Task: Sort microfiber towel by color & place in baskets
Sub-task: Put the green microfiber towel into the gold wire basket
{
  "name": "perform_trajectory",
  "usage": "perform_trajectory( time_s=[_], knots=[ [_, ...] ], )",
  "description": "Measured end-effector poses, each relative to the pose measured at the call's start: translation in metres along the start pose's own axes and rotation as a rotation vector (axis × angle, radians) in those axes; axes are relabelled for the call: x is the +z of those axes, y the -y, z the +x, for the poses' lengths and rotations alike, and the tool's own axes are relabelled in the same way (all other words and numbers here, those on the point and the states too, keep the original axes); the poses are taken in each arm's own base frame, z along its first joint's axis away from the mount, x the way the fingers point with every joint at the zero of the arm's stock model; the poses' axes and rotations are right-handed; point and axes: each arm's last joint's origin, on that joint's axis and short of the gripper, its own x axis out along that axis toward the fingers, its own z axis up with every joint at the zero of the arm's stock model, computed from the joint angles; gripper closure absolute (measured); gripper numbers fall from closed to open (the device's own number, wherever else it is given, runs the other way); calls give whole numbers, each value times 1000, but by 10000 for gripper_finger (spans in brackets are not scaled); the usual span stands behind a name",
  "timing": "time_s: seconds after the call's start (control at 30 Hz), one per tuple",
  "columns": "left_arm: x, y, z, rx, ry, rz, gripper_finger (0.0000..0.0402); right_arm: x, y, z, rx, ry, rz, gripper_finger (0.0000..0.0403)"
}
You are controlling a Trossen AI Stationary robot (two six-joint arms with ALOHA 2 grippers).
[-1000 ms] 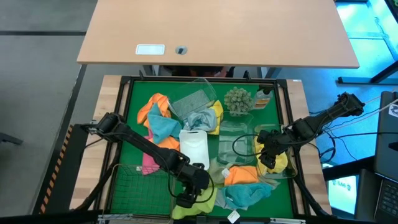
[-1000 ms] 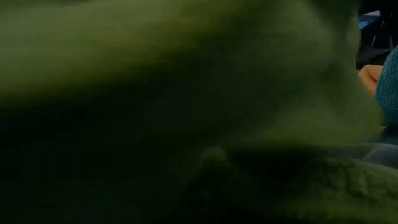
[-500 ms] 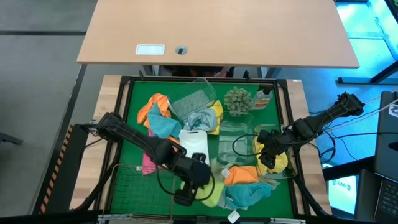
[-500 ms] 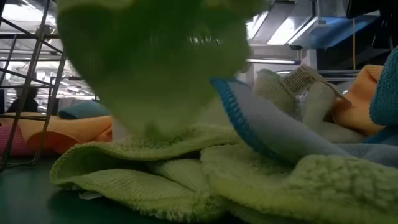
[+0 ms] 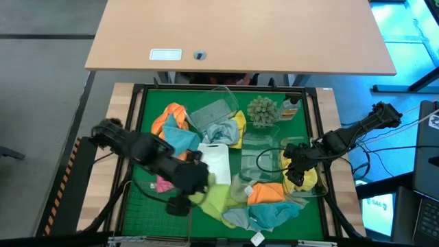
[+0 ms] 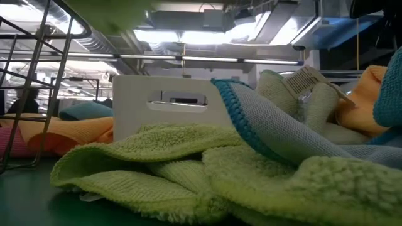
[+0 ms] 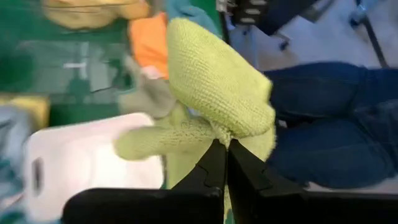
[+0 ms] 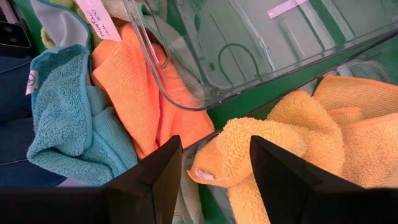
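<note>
My left gripper (image 5: 180, 204) (image 7: 226, 146) is shut on a lime green towel (image 5: 209, 197) (image 7: 217, 81), raised over the right edge of the dark wire basket (image 5: 147, 213) (image 6: 31, 63). More lime towels (image 6: 188, 169) lie on the mat at the near edge. The white tray (image 5: 214, 161) (image 6: 169, 103) stands behind them. My right gripper (image 5: 293, 177) (image 8: 214, 168) is open, low over a clear tub (image 5: 305, 185), its fingers on either side of a fold of a yellow towel (image 8: 298, 130) in that tub. My left gripper pinches a bunched fold of the lime green towel (image 7: 221, 132) between its two shut fingers. The rest of the cloth spreads out loosely beyond the fingertips. In the high view the towel trails from the gripper toward the pile at the table's near middle.
An orange towel (image 8: 143, 87) and a teal towel (image 8: 68, 118) lie beside an empty clear tub (image 8: 261, 43). Orange and teal towels (image 5: 171, 127) sit far left, a pink one (image 5: 163, 184) by the wire basket. A spiky plant (image 5: 262, 110) and a brown bottle (image 5: 291, 108) stand at the far edge.
My left gripper has risen from the near edge and swung toward the table's left, over the wire basket's edge, carrying the lime green towel. In the low view that towel has lifted off the pile and out of the way, uncovering the white tray.
</note>
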Motion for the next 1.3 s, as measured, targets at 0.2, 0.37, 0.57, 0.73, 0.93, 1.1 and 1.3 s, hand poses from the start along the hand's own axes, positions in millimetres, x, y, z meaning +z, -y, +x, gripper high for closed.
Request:
perform_trajectory(
  time_s=[0.2,0.37,0.57,0.73,0.93,1.1,1.3],
  knots=[
    [-25,9,-48,39,18,-88,401,0,0,0,-1,1,0,217],
    [-45,22,-72,46,30,-145,401,0,0,0,-8,13,0,217],
    [-66,45,-78,62,24,-172,402,1,0,0,-17,27,0,217],
    [-83,63,-73,113,47,-177,401,1,0,0,-17,27,0,216],
    [-111,80,-45,213,-6,-176,401,1,0,0,-13,29,0,217],
    [-140,82,-8,322,-120,-203,401,1,0,0,-12,29,0,216],
    [-174,74,33,438,-278,-220,401,2,-2,0,18,35,0,217]
  ],
)
